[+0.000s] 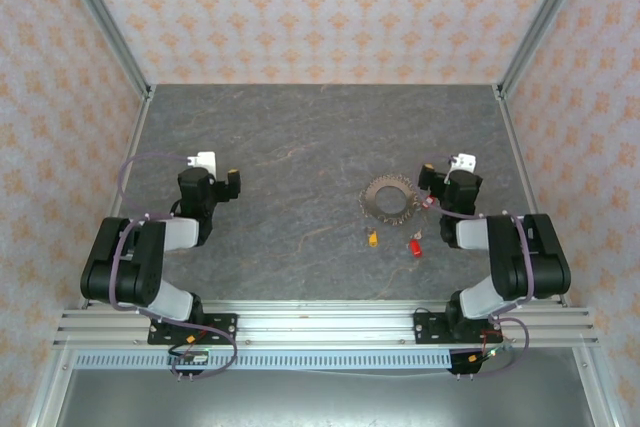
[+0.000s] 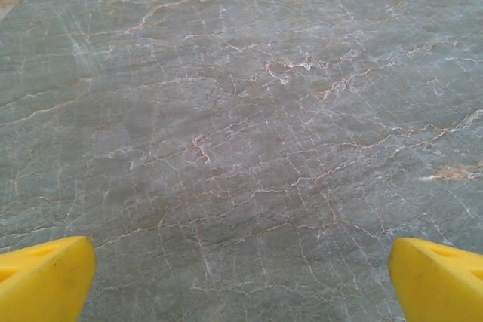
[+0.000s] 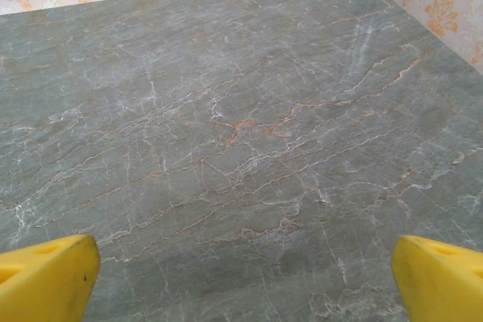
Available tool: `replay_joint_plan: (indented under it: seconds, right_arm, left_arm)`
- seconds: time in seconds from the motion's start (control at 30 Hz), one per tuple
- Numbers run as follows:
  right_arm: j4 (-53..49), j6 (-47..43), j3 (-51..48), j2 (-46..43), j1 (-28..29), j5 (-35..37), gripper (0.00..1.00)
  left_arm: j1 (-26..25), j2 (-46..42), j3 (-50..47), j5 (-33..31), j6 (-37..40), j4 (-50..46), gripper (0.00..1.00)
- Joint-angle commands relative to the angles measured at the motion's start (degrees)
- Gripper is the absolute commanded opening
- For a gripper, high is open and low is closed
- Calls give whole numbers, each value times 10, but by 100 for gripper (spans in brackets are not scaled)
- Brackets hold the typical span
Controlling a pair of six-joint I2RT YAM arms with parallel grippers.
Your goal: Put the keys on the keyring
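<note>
Soft, even light over the worktop [image 1: 300,137] from above, barely a shadow anywhere. In the left wrist view there's a pale sheen upper left and crisp veining mid-frame. The yellow fingertips [image 2: 41,280] of the left gripper [image 2: 241,288] are fairly sharp in the bottom corners.

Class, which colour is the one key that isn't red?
Yellow: the key shows best in the top external view.

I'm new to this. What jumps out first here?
Two black arms, the left arm and the right arm, crouch at the near edge of a grey marbled table. Beside the right arm lies a toothed silver keyring, with a yellow key and a red key just nearer the bases.
</note>
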Motion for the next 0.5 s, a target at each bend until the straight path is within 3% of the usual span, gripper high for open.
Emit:
replay_joint_plan:
  seconds: [0.0,0.07,0.17,0.23,0.37,0.47]
  right_arm:
    - [-118,40,31,-92,3,48,99]
    - [-308,74,95,-135,0,66,99]
    - [-488,134,165,-158,-15,45,99]
    - [-562,178,194,-160,-23,11,99]
    - [-658,260,239,-135,-28,-2,99]
    - [-667,270,251,-121,-31,-64,99]
  left_arm:
    - [5,-63,54,-22,-34,-116,100]
    - [10,-100,72,-26,-66,-172,100]
    - [10,-174,59,-37,-118,-170,100]
    - [11,-218,76,-90,-185,-224,100]
    - [11,-255,175,-191,-288,-441,100]
    - [11,-266,209,-147,-281,-504,100]
